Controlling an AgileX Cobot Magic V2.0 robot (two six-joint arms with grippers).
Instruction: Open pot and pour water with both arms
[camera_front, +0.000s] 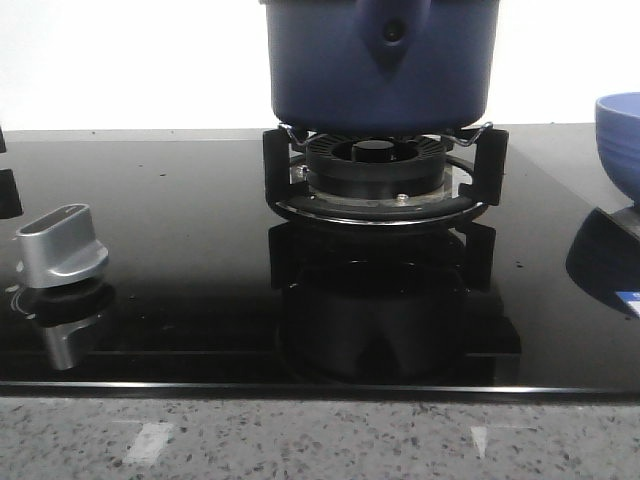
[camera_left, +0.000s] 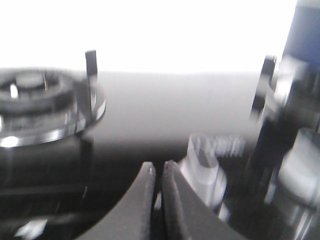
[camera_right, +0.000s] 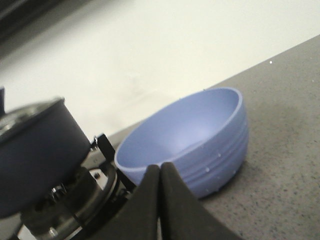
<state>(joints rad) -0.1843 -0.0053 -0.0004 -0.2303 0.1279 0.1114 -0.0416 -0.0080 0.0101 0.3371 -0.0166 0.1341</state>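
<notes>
The large dark navy-blue round pot (camera_front: 382, 65) with straight matte sides sits on the black burner grate (camera_front: 382, 170) at 12 o'clock on the glossy black tabletop (camera_front: 180, 260). A silver metal knob (camera_front: 62, 242) stands at 9 o'clock, a lighter blue rounded bowl (camera_front: 620, 140) at 3 o'clock. The left hand (camera_left: 158, 172) and right hand (camera_right: 160, 172) are each pinched narrow, fingers nearly touching, holding nothing.

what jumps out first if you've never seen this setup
The big navy pot dominates, sitting on the burner stand at the centre of the glossy black cooktop. A silver knob stands near the cooktop's left edge, and a lighter blue bowl sits on the speckled counter to the pot's right.
</notes>
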